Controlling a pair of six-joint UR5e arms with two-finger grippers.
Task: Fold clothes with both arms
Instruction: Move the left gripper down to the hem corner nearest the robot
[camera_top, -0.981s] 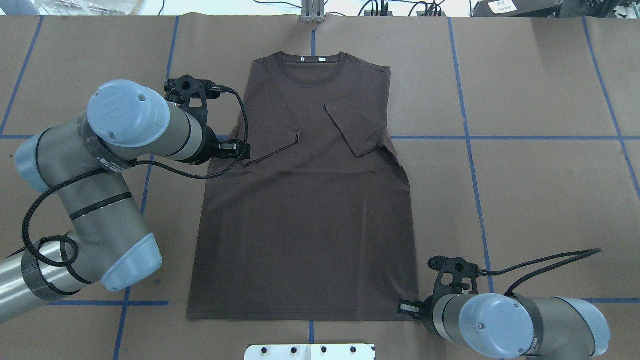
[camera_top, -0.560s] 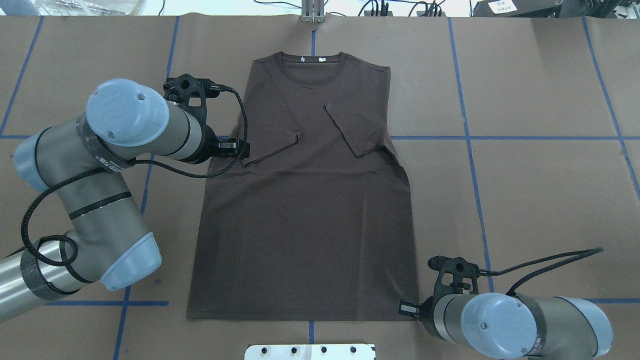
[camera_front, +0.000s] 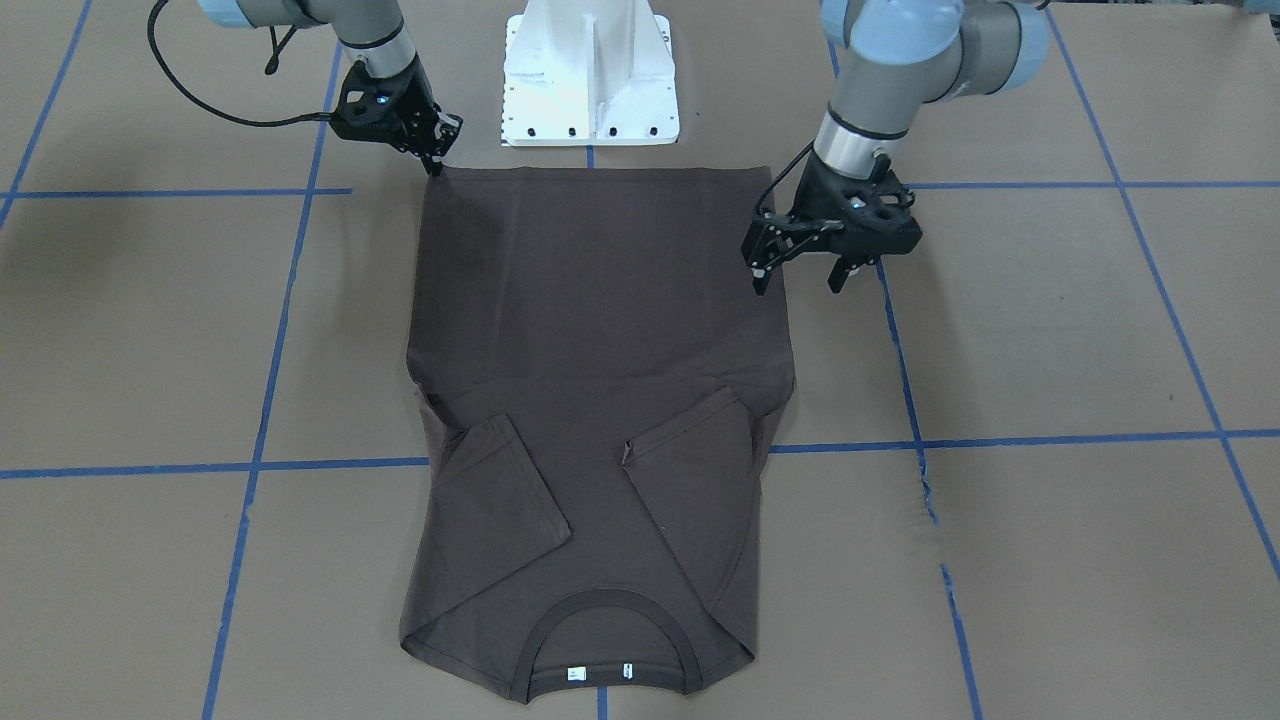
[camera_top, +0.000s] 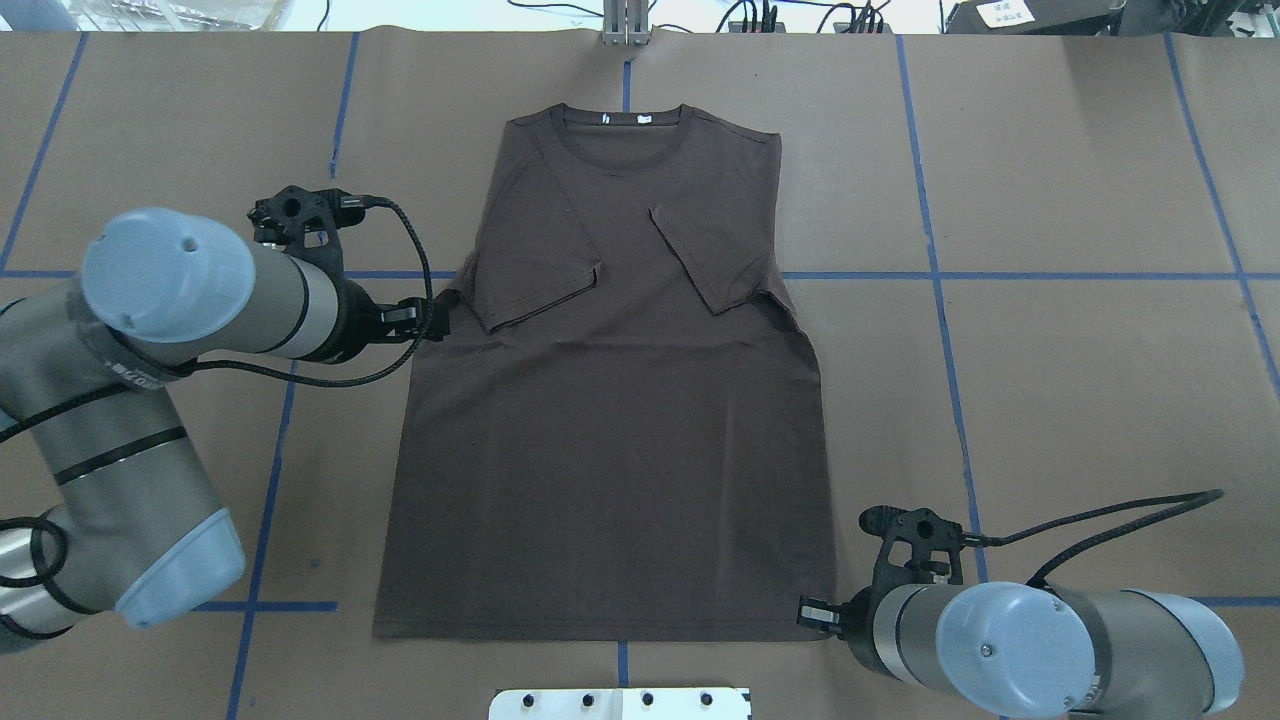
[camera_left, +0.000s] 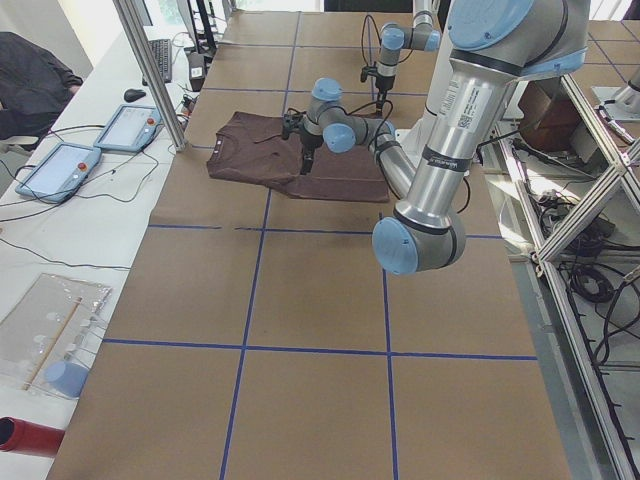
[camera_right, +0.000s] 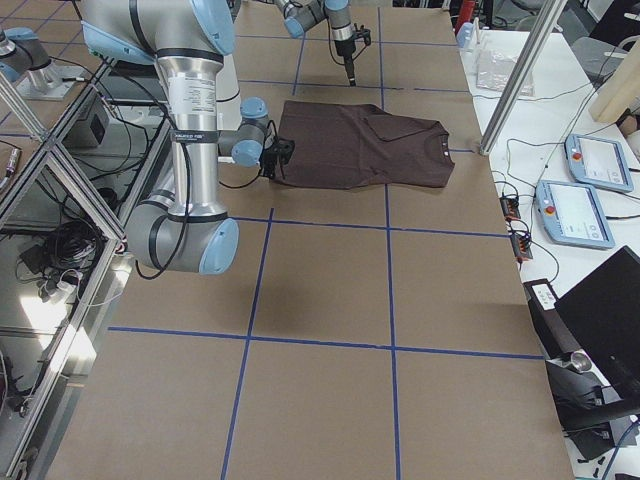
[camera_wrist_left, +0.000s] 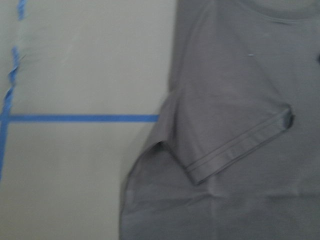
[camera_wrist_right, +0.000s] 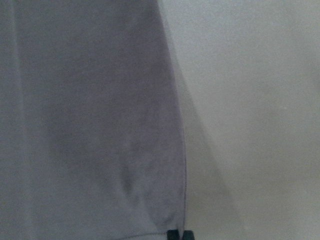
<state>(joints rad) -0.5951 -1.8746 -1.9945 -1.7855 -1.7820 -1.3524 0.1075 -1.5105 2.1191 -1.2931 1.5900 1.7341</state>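
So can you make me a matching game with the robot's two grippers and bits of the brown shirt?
Things:
1. left gripper
2. right gripper
3. sleeves
4. neck tags

Places or states:
a. folded in across the chest
b. open, by the side edge of the T-shirt
c. small and white, inside the collar
d. tips together, at a hem corner

Pairs: 1-b, 2-d, 3-a, 4-c
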